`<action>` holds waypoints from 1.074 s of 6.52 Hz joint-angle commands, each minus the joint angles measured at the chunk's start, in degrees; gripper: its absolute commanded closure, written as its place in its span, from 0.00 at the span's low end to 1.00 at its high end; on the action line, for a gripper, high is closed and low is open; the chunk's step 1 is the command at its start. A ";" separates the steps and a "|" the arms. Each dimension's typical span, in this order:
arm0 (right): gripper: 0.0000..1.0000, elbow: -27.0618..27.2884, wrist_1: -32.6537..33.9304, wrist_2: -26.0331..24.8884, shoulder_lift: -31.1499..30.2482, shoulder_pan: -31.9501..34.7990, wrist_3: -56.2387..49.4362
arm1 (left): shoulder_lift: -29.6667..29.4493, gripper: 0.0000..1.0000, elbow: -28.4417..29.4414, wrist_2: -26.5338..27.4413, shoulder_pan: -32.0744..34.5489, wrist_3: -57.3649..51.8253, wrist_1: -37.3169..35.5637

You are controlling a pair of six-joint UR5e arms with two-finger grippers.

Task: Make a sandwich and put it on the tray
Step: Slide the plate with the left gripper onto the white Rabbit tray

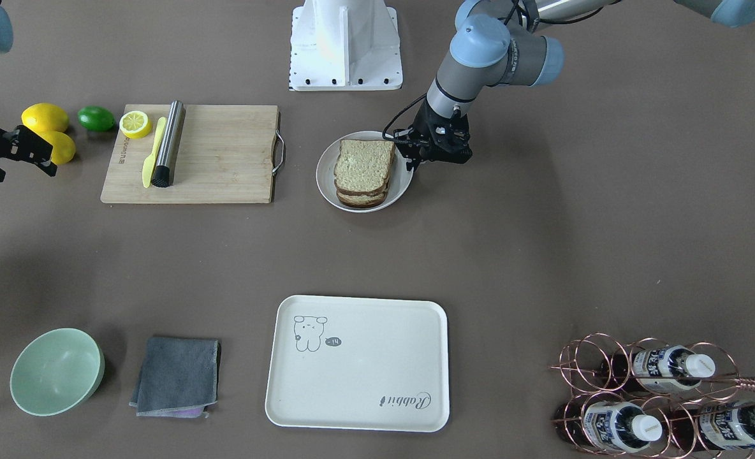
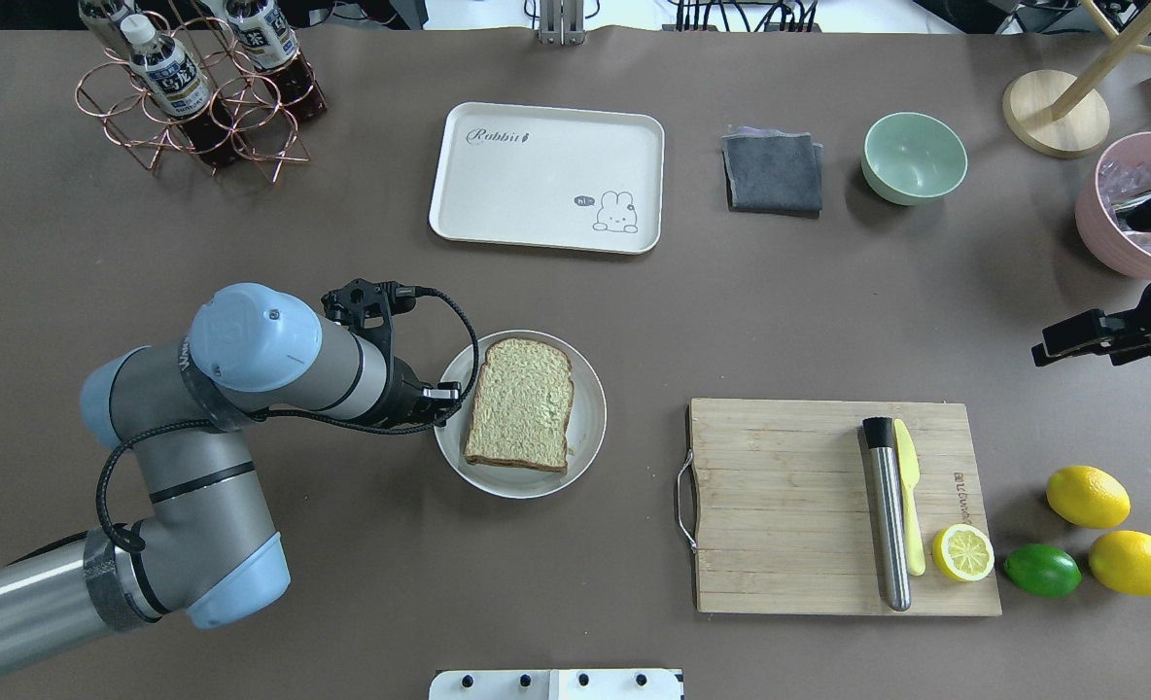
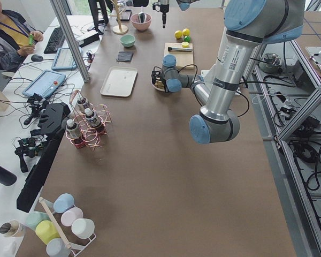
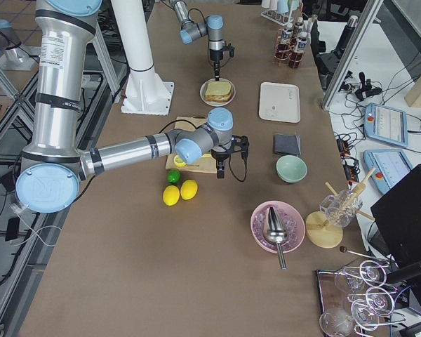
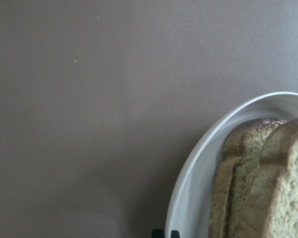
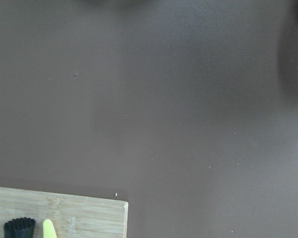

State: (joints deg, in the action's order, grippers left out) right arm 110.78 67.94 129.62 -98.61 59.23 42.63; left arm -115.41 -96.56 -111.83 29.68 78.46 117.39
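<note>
Bottles (image 2: 169,73) in a copper wire rack (image 2: 148,136) stand at my far left corner, their labels too small to read. My left tool (image 2: 449,396) hangs at the left rim of the white plate (image 2: 590,433), its tips close together and gripping the rim. My sandwich (image 2: 522,403) sits on that plate, bread slices stacked, crusts inside the rim. Beyond it, across bare brown bench (image 2: 731,311), lies the cream tray (image 2: 537,185), with "Rabbit" in script at one corner and a small animal drawing with a "hi" bubble at the opposite one. Right of the plate, the wooden board (image 2: 789,506) carries a steel rod (image 2: 887,515), a yellow knife (image 2: 909,506) and a half lemon (image 2: 962,552) near its right edge; I cannot read its print. My right tool (image 2: 1071,340) hovers beyond the board by the bench's right edge, and it stands wide open.
</note>
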 commanded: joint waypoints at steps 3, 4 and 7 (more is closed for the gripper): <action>0.00 0.05 -0.09 -0.25 0.17 -0.08 0.09 | -5.60 1.00 9.62 -11.27 8.88 1.43 5.92; 0.00 0.05 -0.17 -0.24 0.26 -0.08 0.09 | -7.10 1.00 12.07 -13.40 11.08 1.17 6.10; 0.00 0.22 -0.09 -0.24 0.79 -0.26 0.35 | -16.38 1.00 25.67 -15.52 14.43 1.26 11.72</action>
State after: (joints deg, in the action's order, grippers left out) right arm 111.04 67.79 129.37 -98.05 59.06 42.88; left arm -127.46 -76.26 -126.30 42.58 79.80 128.10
